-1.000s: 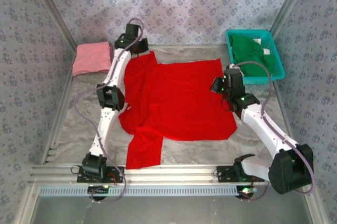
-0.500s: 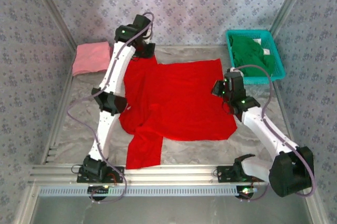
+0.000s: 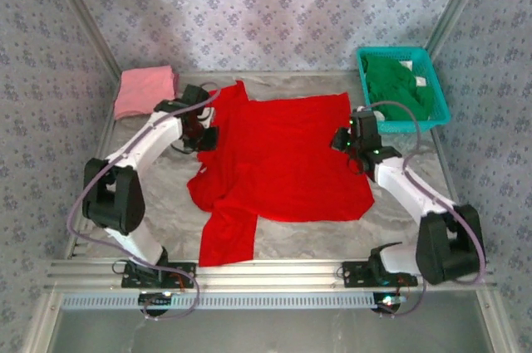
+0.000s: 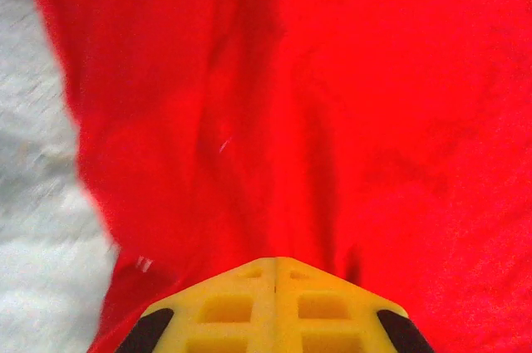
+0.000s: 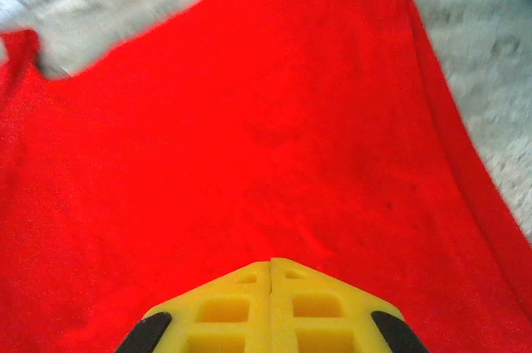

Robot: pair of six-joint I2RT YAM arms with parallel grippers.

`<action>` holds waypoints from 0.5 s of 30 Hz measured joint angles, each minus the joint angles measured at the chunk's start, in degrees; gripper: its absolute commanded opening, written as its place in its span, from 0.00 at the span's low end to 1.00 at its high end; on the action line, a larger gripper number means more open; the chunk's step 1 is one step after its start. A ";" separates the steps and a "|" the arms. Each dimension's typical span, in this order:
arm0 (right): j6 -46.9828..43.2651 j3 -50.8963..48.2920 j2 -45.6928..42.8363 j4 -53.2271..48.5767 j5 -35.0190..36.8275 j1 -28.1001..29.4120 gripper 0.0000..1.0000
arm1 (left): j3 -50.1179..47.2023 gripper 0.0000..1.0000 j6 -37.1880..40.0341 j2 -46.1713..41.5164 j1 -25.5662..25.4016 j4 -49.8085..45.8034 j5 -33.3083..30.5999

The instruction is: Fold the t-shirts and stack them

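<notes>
A red t-shirt [image 3: 283, 162] lies spread across the middle of the overhead frame on a pale grey desk [image 3: 307, 232]. Its right half is fairly flat and its left side is bunched in folds. One sleeve trails toward the lower left, and another flap reaches up toward the top of the frame. A pink t-shirt [image 3: 145, 91] sits folded at the upper left, well apart from the red one. A green t-shirt [image 3: 395, 79] is heaped inside a teal mesh basket [image 3: 439, 100] at the upper right.

The left fingers [image 3: 206, 137] hang at the rumpled left edge of the red t-shirt, in the upper left of the cloth. Seen from the left wrist, those yellow fingers [image 4: 264, 272] are pressed together at the bottom of the frame. Creased red cloth lies beyond them and a strip of grey desk runs down the left side. The right fingers [image 3: 344, 139] sit at the shirt's right edge, just below the basket. From the right wrist, these fingers [image 5: 262, 272] are likewise together, over smooth red cloth whose hem runs down the right of the frame. Neither pair touches the cloth.

The white left arm [image 3: 137, 149] bends in from the lower left, and the right arm [image 3: 407, 191] from the lower right. Both rise from a metal rail [image 3: 274, 272] along the bottom. Patterned walls [image 3: 283, 4] close in the scene.
</notes>
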 measured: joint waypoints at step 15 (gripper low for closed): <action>5.35 14.32 25.90 -0.55 -3.58 -3.67 0.00 | 9.03 0.00 -2.95 21.42 6.47 10.38 -1.20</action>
